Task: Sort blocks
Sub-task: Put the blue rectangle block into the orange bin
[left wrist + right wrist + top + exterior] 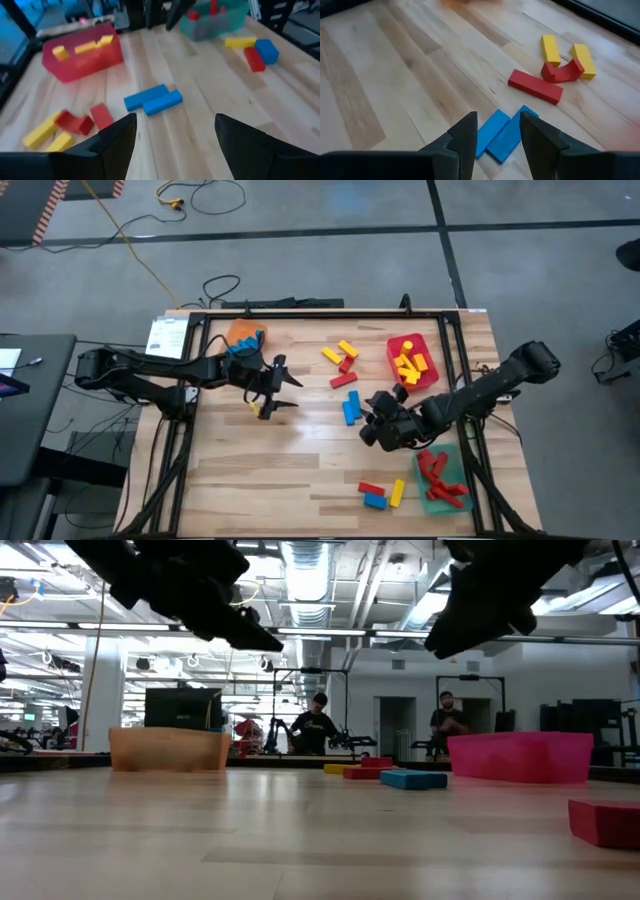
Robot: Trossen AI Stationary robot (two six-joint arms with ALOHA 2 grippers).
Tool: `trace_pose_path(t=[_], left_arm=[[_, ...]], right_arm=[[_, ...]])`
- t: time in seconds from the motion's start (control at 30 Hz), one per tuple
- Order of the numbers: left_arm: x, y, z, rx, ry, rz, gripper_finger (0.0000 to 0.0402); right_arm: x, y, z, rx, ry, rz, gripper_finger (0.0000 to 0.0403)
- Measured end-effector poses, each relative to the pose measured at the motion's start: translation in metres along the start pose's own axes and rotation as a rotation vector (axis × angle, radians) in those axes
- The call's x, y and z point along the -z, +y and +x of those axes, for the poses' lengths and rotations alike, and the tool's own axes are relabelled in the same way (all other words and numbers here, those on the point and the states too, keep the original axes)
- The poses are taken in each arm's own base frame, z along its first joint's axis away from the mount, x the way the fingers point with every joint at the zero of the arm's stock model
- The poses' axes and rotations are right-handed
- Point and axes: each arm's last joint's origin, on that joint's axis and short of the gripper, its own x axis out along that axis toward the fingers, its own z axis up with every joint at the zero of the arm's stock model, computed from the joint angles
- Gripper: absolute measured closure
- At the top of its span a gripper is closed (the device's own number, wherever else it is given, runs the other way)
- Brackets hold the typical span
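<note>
Two blue blocks [496, 134] lie side by side on the table's middle [351, 408]. My right gripper [497, 120] hangs open just above them, clear of the table, and they show through the gap between its fingers. Beyond them lie a red block [535, 86], a curved red piece [563, 72] and two yellow blocks [550, 49]. My left gripper [283, 385] is open and holds nothing. It hovers left of centre [175, 125] and points toward the blue pair [152, 99]. Red, blue and yellow blocks [380, 493] lie near the front edge.
An orange tray [245, 335] with blue blocks stands at the far left. A red tray [412, 360] with yellow blocks stands at the far right. A green tray [440, 480] with red blocks stands at the near right. Bare wood lies at the near left. People stand in the room beyond [318, 725].
</note>
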Motion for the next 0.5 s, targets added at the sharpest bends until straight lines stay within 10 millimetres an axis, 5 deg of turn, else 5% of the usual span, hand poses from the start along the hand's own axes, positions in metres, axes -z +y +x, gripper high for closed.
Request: trace_pose_path(t=[0.5], left_arm=[[-0.007,-0.002,0.0,0.019,-0.075,-0.031,0.0137]], right_arm=[[0.011,0.004,0.0,-0.05,-0.012,0.01,0.0239]])
